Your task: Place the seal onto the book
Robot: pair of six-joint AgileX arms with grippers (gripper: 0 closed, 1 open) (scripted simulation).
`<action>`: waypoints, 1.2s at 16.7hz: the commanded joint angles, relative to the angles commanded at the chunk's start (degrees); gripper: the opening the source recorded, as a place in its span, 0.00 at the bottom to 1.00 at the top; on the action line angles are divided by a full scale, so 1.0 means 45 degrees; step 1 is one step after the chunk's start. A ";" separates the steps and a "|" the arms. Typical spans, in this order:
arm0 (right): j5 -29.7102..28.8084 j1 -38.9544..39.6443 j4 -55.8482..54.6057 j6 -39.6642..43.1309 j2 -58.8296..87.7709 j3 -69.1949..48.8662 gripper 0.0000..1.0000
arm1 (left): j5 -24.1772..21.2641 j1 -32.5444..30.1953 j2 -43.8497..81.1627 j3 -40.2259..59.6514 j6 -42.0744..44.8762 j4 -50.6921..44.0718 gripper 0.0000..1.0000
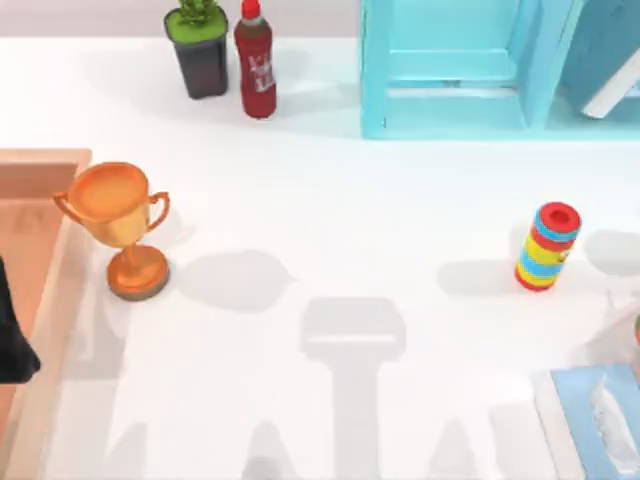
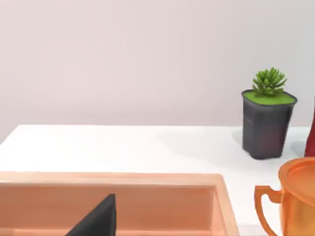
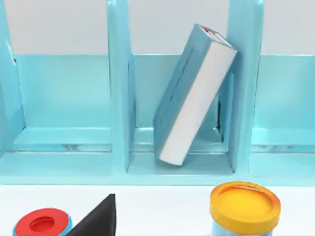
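Your left hand [image 2: 98, 221] sits over the wooden tray [image 1: 45, 300] at the left edge of the worktop [image 1: 330, 220]. Just a dark wedge of it shows in the left wrist view, so you cannot tell whether it is spread or pressed together. Your right hand [image 3: 97, 220] faces the light-blue rack [image 1: 440, 105] at the back right of the worktop. Again a dark wedge is all you get in the right wrist view, and you cannot tell its state either. The book [image 3: 194, 98], teal-blue with white page edges, is not lying flat. It stands tilted inside the rack, in the middle of the three compartments seen from your right wrist, its lower end on the compartment floor and its upper end leaning on the divider beside it. From above you see it at the top right corner [image 1: 612, 55]. In front of the rack, near the worktop's right side, stands the red-yellow-blue striped cylinder [image 1: 548, 246], with a light-blue tissue box [image 1: 598, 420] at the front right corner. A yellow-lidded jar [image 3: 244, 202] shows close to your right wrist camera. An orange-gold trophy [image 1: 120, 225] stands just beside the tray. A potted succulent [image 1: 200, 50] and a red bottle [image 1: 256, 60] stand side by side at the back left.
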State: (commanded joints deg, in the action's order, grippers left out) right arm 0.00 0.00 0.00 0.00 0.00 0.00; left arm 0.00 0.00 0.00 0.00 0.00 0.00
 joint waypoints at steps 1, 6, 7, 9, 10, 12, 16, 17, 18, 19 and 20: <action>0.0000 0.0000 0.0000 0.0000 0.0000 0.0000 1.00 | 0.0000 0.0000 0.0000 0.0000 0.0000 0.0000 1.00; 0.0147 -0.0096 -0.0784 -0.0306 0.1328 -0.0659 1.00 | 0.0000 0.0000 0.0000 0.0000 0.0000 0.0000 1.00; 0.0216 -0.0141 -0.1156 -0.0452 0.2001 -0.0970 1.00 | 0.0000 0.0000 0.0000 0.0000 0.0000 0.0000 1.00; 0.0384 -0.0251 -0.2063 -0.0807 0.3726 -0.1728 1.00 | 0.0000 0.0000 0.0000 0.0000 0.0000 0.0000 1.00; 0.0482 -0.0315 -0.2585 -0.1011 0.4750 -0.2165 1.00 | 0.0000 0.0000 0.0000 0.0000 0.0000 0.0000 1.00; 0.0696 -0.0456 -0.3732 -0.1457 0.7050 -0.3127 1.00 | 0.0000 0.0000 0.0000 0.0000 0.0000 0.0000 1.00; 0.1162 -0.0777 -0.6251 -0.2427 1.2276 -0.5256 1.00 | 0.0000 0.0000 0.0000 0.0000 0.0000 0.0000 1.00; 0.1279 -0.0859 -0.6890 -0.2672 1.3633 -0.5799 1.00 | 0.0000 0.0000 0.0000 0.0000 0.0000 0.0000 1.00; 0.1396 -0.0940 -0.7522 -0.2913 1.4982 -0.6334 1.00 | 0.0000 0.0000 0.0000 0.0000 0.0000 0.0000 1.00; 0.1512 -0.1018 -0.8140 -0.3149 1.6310 -0.6858 1.00 | 0.0000 0.0000 0.0000 0.0000 0.0000 0.0000 1.00; 0.1624 -0.1092 -0.8738 -0.3377 1.7603 -0.7364 1.00 | 0.0000 0.0000 0.0000 0.0000 0.0000 0.0000 1.00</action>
State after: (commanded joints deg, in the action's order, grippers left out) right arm 7.31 -4.92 -39.32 -15.20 79.21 -33.14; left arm 0.00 0.00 0.00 0.00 0.00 0.00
